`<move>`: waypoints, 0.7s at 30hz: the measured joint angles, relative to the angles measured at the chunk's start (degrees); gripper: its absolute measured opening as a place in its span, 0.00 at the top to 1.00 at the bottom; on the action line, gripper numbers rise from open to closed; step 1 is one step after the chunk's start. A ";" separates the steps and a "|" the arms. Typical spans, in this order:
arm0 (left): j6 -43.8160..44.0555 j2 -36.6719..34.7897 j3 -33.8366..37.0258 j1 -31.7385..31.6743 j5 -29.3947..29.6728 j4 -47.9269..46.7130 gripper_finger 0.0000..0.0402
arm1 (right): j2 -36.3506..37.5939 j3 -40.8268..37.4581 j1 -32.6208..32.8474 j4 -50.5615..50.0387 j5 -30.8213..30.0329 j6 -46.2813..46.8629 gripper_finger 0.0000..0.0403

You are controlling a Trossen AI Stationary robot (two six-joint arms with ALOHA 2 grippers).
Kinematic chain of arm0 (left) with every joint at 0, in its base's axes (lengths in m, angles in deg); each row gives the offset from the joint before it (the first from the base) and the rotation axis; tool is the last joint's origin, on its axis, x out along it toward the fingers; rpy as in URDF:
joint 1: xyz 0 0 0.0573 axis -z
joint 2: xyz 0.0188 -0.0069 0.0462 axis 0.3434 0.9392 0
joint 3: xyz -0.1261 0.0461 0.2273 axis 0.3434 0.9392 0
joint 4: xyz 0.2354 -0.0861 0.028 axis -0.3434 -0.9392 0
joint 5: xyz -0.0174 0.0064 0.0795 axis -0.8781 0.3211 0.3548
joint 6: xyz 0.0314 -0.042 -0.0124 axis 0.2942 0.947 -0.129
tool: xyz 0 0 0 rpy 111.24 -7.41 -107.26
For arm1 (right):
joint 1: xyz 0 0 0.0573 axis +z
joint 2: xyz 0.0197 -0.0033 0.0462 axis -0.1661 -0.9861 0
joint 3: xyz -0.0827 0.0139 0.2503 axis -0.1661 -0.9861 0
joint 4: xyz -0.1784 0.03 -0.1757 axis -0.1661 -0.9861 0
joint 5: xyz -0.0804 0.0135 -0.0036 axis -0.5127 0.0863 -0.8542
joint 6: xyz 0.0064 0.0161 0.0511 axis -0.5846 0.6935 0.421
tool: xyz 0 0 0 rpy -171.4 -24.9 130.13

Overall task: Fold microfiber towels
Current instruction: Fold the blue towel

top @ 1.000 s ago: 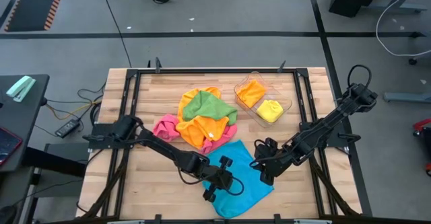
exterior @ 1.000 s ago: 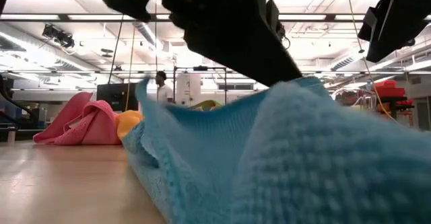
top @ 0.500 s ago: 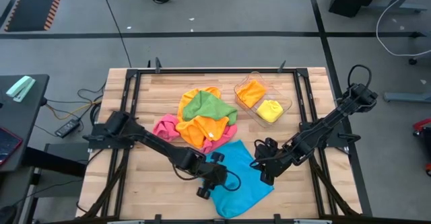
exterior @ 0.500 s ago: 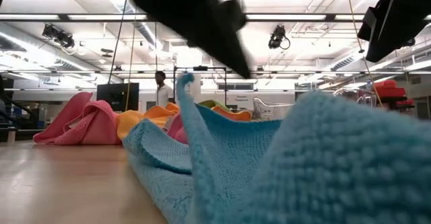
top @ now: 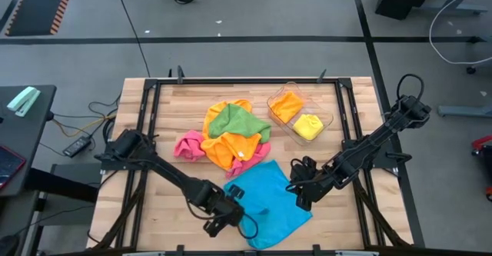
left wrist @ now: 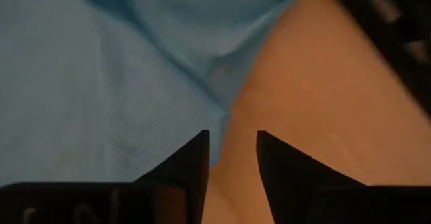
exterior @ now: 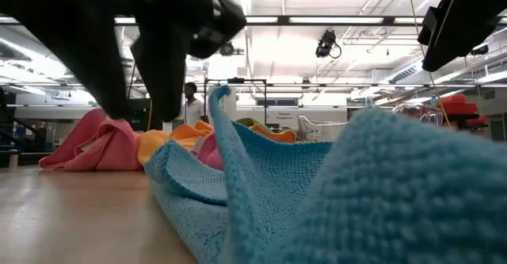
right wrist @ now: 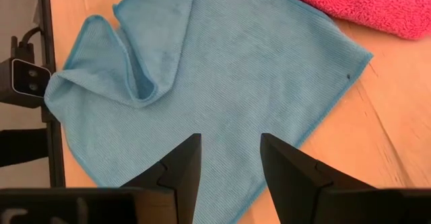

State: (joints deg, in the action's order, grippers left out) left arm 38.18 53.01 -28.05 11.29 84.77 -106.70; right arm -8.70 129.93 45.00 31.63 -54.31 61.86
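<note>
A blue microfiber towel [top: 270, 198] lies spread near the table's front edge, with a small raised fold [right wrist: 138, 76] by its near-left corner. My left gripper [left wrist: 232, 150] hangs open just off the towel's left edge [left wrist: 215, 109], holding nothing. My right gripper [right wrist: 229, 153] hovers open above the towel's right side. In the high view the left gripper [top: 227, 219] is at the towel's left and the right gripper [top: 298, 194] at its right. A pile of pink [top: 188, 144], orange [top: 231, 152] and green [top: 238, 121] towels rests on the table's middle.
A clear plastic tray [top: 327, 120] at the far right holds an orange [top: 286, 106] and a yellow [top: 309, 125] towel. Bare wood [top: 165, 202] lies left of the blue towel. A black frame [top: 231, 81] runs along the table's edges. A person stands far off in the room [exterior: 190, 104].
My left gripper has opened and let go of the blue towel, then drawn back toward the table's near-left, off the cloth. The part it held stays standing as a raised fold; the rest of the towel has stayed flat.
</note>
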 joint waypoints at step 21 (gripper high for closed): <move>0.40 3.42 0.81 -0.39 0.05 6.26 0.80 | 0.02 -0.02 0.00 0.14 -0.04 0.25 0.60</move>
State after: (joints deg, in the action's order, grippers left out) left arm 38.57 56.43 -27.24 10.90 84.82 -100.44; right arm -8.68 129.91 45.00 31.77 -54.34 62.11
